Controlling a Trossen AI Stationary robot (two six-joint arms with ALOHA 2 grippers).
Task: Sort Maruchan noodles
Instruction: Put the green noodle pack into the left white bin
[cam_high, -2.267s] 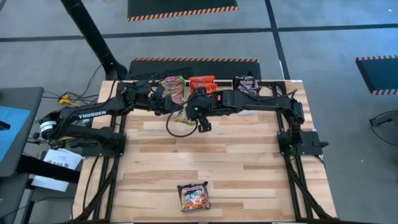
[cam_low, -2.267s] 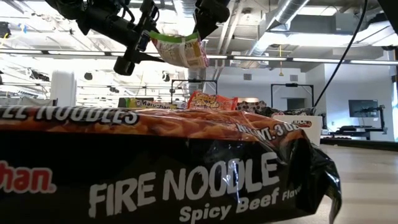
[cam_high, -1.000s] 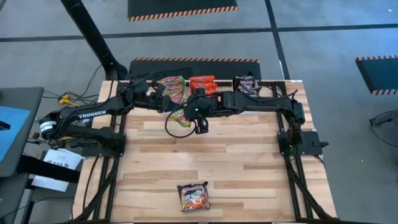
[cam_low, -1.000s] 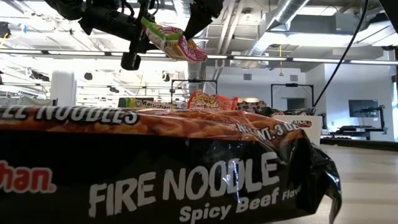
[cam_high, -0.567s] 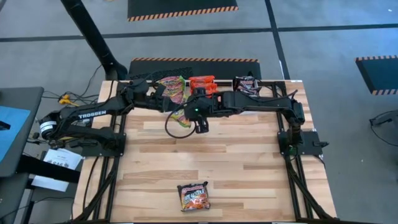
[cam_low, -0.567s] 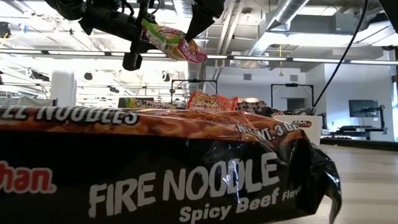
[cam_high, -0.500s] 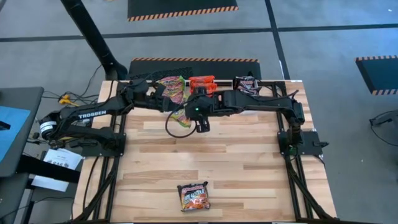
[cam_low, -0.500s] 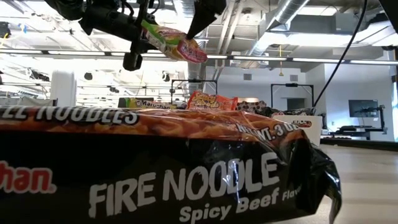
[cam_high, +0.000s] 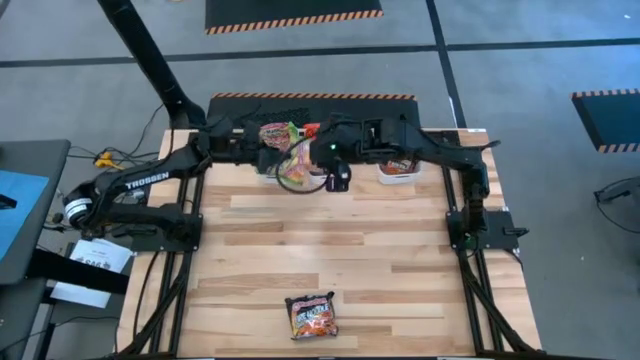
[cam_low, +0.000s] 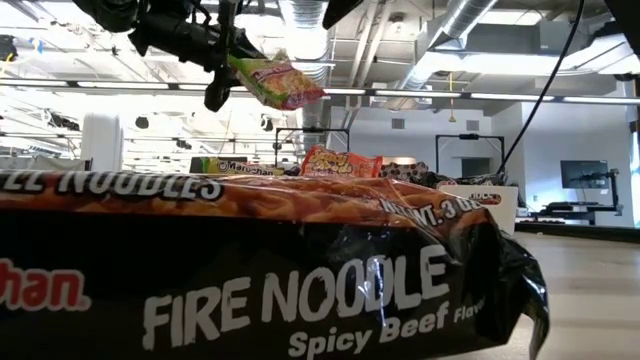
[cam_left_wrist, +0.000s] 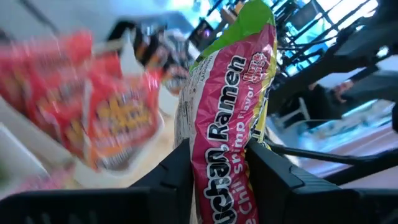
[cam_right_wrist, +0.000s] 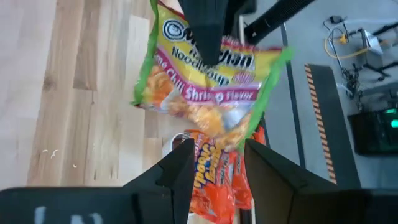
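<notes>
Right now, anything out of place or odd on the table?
One black-and-orange glossy Fire Noodle packet lies alone at the near edge of the wooden table, far from the sorted packets at the back, and fills the low view. The green-and-pink chili shrimp ramen packet hangs tilted in the left claw; the right claw is open, clear of it.

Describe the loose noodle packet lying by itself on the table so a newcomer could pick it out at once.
Start from the wooden table seen from above and go to its near edge, far from both arms. There, a little left of centre, lies the Fire Noodle packet, flat on the boards. It is black with red-orange print and lies alone, while all the other packets sit at the far edge.
</notes>
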